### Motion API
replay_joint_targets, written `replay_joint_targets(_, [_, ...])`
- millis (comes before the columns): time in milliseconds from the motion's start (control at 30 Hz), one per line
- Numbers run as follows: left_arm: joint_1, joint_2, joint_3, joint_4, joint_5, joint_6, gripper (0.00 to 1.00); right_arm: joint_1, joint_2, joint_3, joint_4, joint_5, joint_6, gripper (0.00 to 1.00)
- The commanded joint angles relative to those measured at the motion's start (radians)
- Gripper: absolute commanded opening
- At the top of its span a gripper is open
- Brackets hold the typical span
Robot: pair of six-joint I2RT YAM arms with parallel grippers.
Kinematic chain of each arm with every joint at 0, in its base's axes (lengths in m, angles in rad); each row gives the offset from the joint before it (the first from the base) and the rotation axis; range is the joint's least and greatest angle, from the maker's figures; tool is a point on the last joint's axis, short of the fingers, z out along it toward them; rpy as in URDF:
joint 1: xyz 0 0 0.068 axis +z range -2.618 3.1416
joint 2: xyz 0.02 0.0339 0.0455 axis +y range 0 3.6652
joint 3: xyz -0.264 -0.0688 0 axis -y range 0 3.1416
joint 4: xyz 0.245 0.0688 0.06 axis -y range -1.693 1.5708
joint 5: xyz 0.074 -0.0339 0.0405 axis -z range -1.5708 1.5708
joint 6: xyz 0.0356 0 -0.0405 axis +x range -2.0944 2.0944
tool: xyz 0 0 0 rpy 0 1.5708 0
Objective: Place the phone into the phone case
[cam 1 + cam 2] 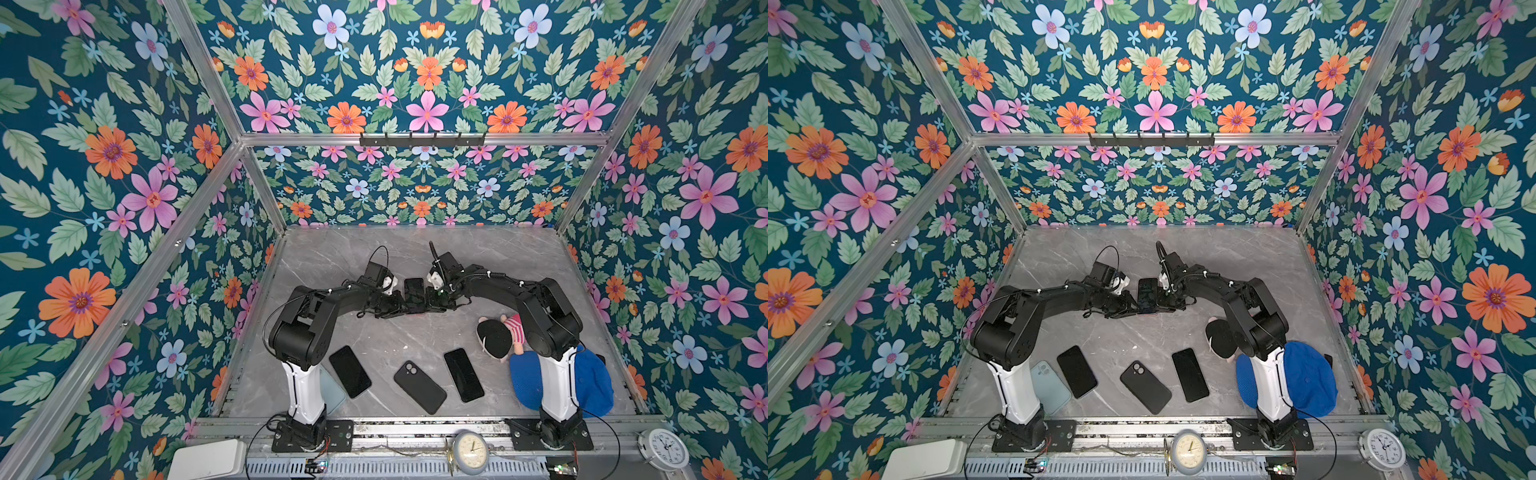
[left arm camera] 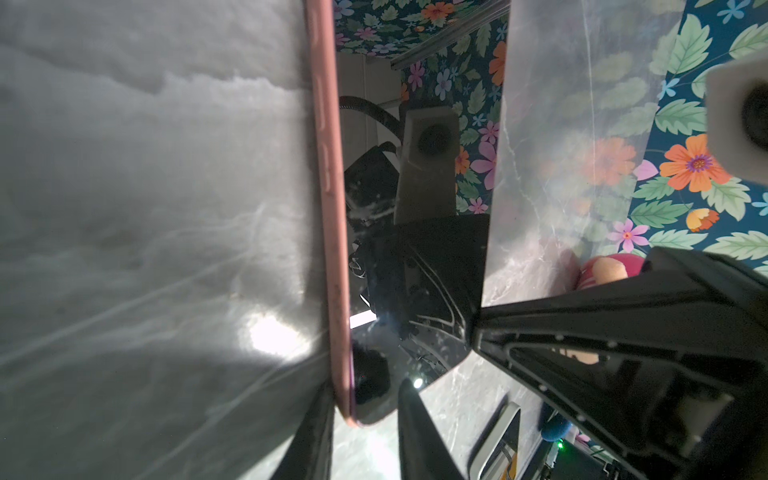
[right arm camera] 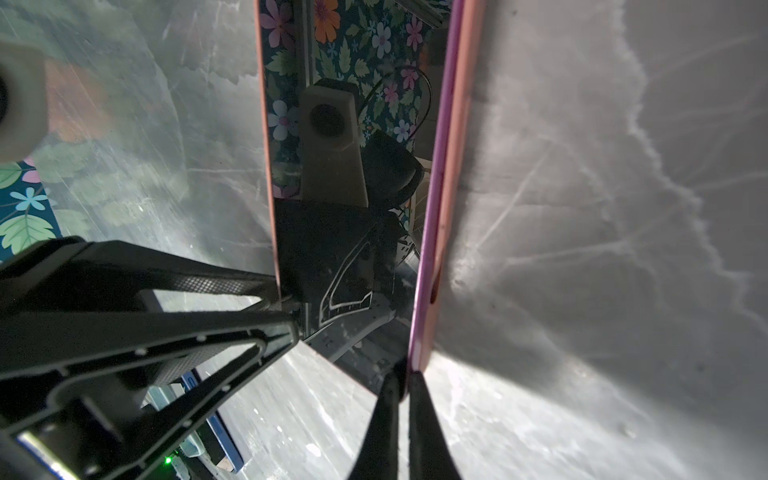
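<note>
Bench (image 1: 374, 257): grey marble under floral walls (image 1: 428, 83).
Left tool (image 2: 365, 399): partly open, astride one edge of the phone (image 2: 415, 270).
Right tool (image 3: 405, 382): closed, pinching the phone case (image 3: 453, 166) at its edge.
Phone: mid-bench, between both tools.
Handling: likely stiff, slick glass; pliant case rim; hold the long edges.

A plush doll (image 1: 496, 337) with black hair and a pink striped top lies on the right of the grey marble tabletop (image 1: 332, 257), just beside a blue cap (image 1: 595, 386). Floral wallpaper (image 1: 112, 174) covers the walls, and a black hook rack (image 1: 422, 140) hangs on the rear rail. Along the front edge stand a white box (image 1: 208, 459), a round clock (image 1: 469, 453) and a white alarm clock (image 1: 664, 451).
</note>
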Motion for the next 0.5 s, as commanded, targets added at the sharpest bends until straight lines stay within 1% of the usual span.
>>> replay_joint_targets(0, [-0.017, 0.010, -0.009, 0.009, 0.036, 0.005, 0.29, 0.020, 0.032, -0.019, 0.079, -0.075, 0.014, 0.07])
replay_joint_targets(233, [-0.017, 0.000, -0.020, 0.025, 0.043, -0.001, 0.31, 0.021, 0.028, -0.025, 0.082, -0.068, 0.017, 0.07])
replay_joint_targets(467, [-0.017, -0.009, -0.030, 0.033, 0.043, 0.001, 0.37, 0.021, 0.019, -0.028, 0.074, -0.053, 0.013, 0.09])
